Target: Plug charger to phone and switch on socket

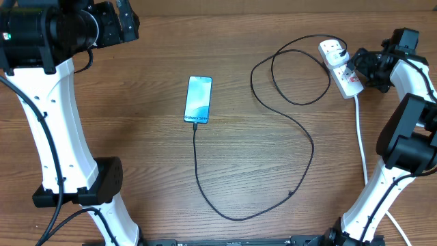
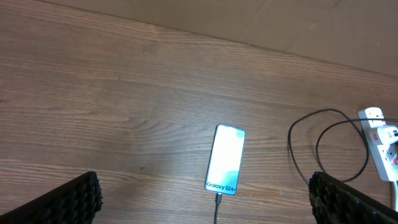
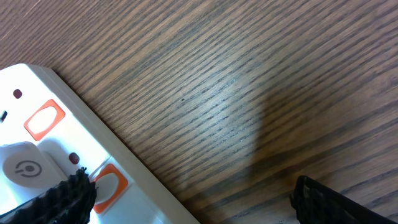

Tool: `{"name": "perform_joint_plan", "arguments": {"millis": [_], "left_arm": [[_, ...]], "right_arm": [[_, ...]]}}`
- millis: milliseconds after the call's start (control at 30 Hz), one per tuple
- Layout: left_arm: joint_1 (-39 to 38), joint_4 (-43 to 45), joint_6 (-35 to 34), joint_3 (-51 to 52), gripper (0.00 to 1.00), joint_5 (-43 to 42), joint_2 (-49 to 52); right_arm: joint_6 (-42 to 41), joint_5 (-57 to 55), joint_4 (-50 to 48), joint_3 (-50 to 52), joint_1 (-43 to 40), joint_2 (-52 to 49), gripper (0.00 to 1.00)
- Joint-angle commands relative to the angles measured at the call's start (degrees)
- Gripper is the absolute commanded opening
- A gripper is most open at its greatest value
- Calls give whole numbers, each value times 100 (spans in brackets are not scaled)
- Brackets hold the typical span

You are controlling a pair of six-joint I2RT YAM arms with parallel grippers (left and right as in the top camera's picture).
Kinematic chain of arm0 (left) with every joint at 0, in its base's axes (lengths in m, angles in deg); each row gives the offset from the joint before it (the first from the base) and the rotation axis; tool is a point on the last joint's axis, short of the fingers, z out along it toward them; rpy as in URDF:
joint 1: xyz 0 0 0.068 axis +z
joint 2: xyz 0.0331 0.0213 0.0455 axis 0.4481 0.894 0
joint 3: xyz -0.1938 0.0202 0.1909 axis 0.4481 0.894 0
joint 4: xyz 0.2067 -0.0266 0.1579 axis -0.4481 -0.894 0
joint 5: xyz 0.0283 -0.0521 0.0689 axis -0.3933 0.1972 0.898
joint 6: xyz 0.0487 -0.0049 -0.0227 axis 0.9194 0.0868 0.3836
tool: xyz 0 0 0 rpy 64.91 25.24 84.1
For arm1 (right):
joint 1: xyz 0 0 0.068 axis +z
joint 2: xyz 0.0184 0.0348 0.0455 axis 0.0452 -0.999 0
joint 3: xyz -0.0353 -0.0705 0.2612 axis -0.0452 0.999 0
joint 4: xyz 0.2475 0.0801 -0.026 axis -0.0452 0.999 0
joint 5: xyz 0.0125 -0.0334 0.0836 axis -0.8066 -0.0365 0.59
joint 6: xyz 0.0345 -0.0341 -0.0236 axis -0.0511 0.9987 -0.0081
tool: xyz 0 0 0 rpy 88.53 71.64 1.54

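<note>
The phone lies flat at mid-table with its light screen up; it also shows in the left wrist view as the phone. The thin black charger has its tip in the phone's bottom edge and loops right to the white socket. My left gripper hangs open, high at the back left, its fingers wide apart. My right gripper is open right beside the socket. Its left fingertip overlaps the nearer orange switch.
A second orange switch sits farther along the strip, and a white plug body is seated between the two. The socket's thick white cord runs down the right side towards the right arm's base. Bare wood surrounds the phone.
</note>
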Motion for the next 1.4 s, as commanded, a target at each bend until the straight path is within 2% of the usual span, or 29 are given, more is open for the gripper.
{"name": "perform_joint_plan", "arguments": {"millis": [0,1200,1367], "left_arm": [[-37,-9,-96,4,100,79,-63],[-37,-9,-96,4,100,79,-63],[-37,-9,-96,4,99,79,-63]], "right_arm": [[26,11,24,-22,0,-83,100],[157,179,520,-28,426,-286,100],[157,149,898,-431,232,-284,100]]}}
